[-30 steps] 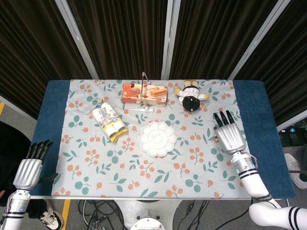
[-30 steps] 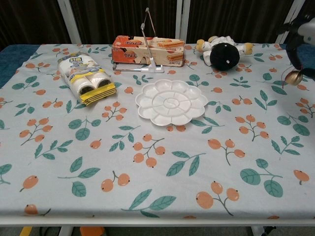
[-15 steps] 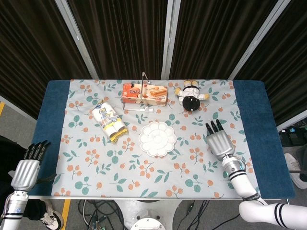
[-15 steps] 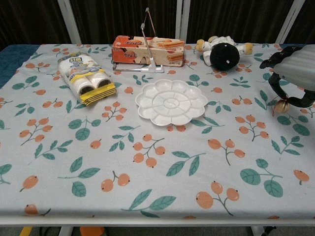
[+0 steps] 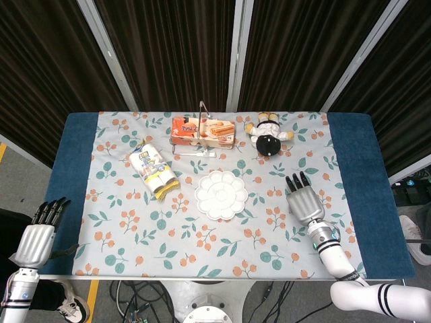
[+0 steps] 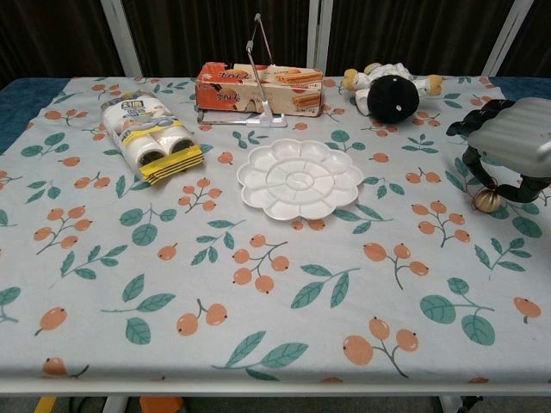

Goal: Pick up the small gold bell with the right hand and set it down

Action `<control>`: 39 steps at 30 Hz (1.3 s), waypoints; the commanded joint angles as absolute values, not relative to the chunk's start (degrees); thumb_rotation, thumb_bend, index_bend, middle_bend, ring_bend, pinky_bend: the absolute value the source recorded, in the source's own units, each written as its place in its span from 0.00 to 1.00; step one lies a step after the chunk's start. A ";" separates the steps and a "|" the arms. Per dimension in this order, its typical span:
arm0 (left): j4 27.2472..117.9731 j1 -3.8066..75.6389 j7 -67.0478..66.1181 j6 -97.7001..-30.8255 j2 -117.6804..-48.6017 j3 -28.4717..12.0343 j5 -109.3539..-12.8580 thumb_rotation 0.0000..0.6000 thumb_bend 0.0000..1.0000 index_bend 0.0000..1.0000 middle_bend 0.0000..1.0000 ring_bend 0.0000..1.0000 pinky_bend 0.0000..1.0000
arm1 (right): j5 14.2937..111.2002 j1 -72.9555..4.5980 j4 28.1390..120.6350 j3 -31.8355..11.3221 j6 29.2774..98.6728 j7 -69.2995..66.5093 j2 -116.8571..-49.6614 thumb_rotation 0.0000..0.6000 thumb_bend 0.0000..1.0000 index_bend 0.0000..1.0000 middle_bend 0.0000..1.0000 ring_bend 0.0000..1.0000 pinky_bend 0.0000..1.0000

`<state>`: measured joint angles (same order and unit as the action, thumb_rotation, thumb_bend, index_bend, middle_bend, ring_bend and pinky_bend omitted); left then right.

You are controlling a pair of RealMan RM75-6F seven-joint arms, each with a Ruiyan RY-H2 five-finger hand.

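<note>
Since a second ago my right hand has come down and in toward me, from high at the table's three o'clock edge to low over the cloth, at about three o'clock from the white flower palette. The small gold bell has travelled with it: it sits under my curled fingers, pinched there, close above or on the cloth; I cannot tell which. From the head view my right hand covers the bell completely. In the chest view the hand runs off the right edge, so its wrist is cut away. My left hand hangs off the table's eight o'clock corner, fingers loosely apart, holding nothing, about as high as before.
</note>
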<state>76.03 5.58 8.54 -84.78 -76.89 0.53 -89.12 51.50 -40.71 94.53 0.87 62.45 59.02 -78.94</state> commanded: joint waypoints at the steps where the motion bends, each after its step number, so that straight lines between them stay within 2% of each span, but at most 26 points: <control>1: 76.04 5.56 8.56 -84.80 -76.88 0.52 -89.12 1.00 0.04 0.06 0.03 0.00 0.01 | 51.46 -40.79 94.54 1.02 62.51 59.16 -79.00 1.00 0.30 0.68 0.08 0.00 0.00; 4: 76.07 5.53 8.58 -84.86 -76.85 0.52 -89.13 1.00 0.04 0.06 0.03 0.00 0.01 | 51.31 -40.90 94.46 1.18 62.54 59.37 -79.08 1.00 0.29 0.67 0.08 0.00 0.00; 9: 76.17 5.53 8.53 -84.88 -76.79 0.48 -89.09 1.00 0.04 0.06 0.03 0.00 0.01 | 51.60 -41.07 94.57 1.36 62.27 58.93 -78.88 1.00 0.25 0.58 0.06 0.00 0.00; 15: 76.19 5.54 8.48 -84.79 -76.78 0.51 -89.11 1.00 0.04 0.06 0.03 0.00 0.01 | 52.08 -41.05 94.93 1.53 62.26 58.12 -78.09 1.00 0.19 0.34 0.00 0.00 0.00; 24: 76.44 5.49 8.24 -84.95 -76.64 0.48 -89.15 1.00 0.04 0.06 0.03 0.00 0.01 | 55.17 -39.63 97.36 1.00 65.22 54.51 -75.26 1.00 0.17 0.02 0.00 0.00 0.00; 28: 76.71 5.43 7.88 -85.42 -76.39 0.33 -89.29 1.00 0.04 0.06 0.03 0.00 0.01 | 60.59 -35.49 100.47 1.33 71.77 48.80 -70.86 1.00 0.12 0.00 0.00 0.00 0.00; 33: 77.89 5.46 6.64 -86.22 -75.90 -0.05 -89.59 1.00 0.04 0.06 0.03 0.00 0.01 | 70.07 -25.57 100.81 3.10 83.96 32.70 -64.84 1.00 0.08 0.00 0.00 0.00 0.00; 36: 78.40 5.60 5.45 -86.91 -75.54 -0.52 -89.82 1.00 0.04 0.06 0.03 0.00 0.01 | 74.75 -19.22 96.64 4.92 89.83 20.76 -63.69 1.00 0.07 0.00 0.00 0.00 0.00; 39: 78.98 5.77 4.20 -86.85 -75.06 -0.70 -89.78 1.00 0.04 0.06 0.03 0.00 0.01 | 77.60 -13.87 88.65 5.72 94.17 9.52 -65.98 1.00 0.06 0.00 0.00 0.00 0.00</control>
